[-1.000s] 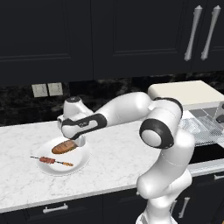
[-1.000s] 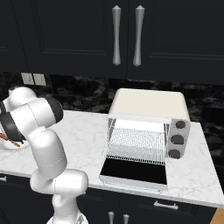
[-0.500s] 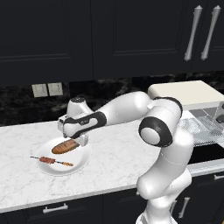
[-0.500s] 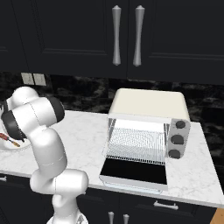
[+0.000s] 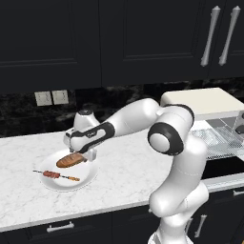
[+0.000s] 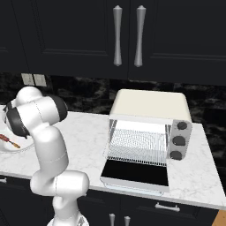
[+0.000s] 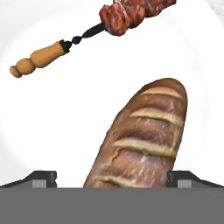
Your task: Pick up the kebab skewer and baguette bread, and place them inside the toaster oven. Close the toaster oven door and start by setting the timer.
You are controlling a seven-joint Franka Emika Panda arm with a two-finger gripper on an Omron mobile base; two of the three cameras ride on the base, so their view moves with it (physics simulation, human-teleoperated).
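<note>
Gripper [image 7: 112, 177]: jaws spread wide in the hand view, one dark tip at the lower left edge and one at the lower right, the loaf between them; no contact with the crust can be made out. In the left base view the hand sits low at centre left, directly above the plate.
Baguette bread [image 7: 142, 140]: scored golden-brown loaf, lying flat on the plate, running from bottom centre to right of centre in the hand view; in the left base view it lies at the plate's far side, under the hand.
Kebab skewer [image 7: 94, 29]: upper part of the hand view, orange handle at left, red-brown chunks at the top edge; apart from the loaf, on the same plate.
Plate [image 5: 57, 183]: white, round, on the marble counter [image 5: 28, 200], left of centre in the left base view.
Toaster oven [image 6: 150, 128]: cream box, right of centre in the right base view, well apart from the plate.
Toaster oven door [image 6: 134, 173]: folded down flat, wire rack exposed behind it.
</note>
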